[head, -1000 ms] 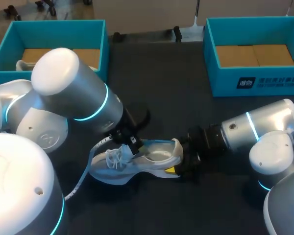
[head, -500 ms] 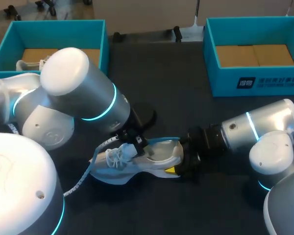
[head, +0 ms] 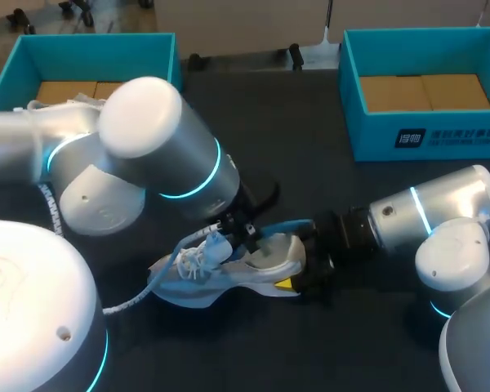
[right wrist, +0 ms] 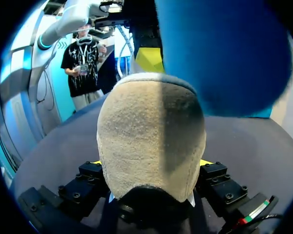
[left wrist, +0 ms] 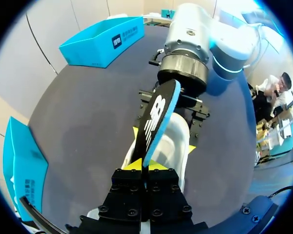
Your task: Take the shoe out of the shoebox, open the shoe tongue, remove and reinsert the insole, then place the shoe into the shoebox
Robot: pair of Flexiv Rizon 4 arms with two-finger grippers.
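Blue insole (left wrist: 156, 117) stands up out of the white shoe (head: 229, 273) at mid-table, one end nipped in the left gripper (left wrist: 145, 165), fingers pressed on it from both sides. From the right, the right gripper (right wrist: 153, 163) clamps the heel. The danger, I'd say, is that thin edge-on pinch: the insole could slip or twist free, and a hard pull might drag the shoe from the heel clamp. Its free tip sits just before the right wrist, a likely snag. Loose laces (head: 198, 260) lie under the left arm. Left shoebox (head: 159, 49) and right shoebox (head: 351, 90) sit far off.
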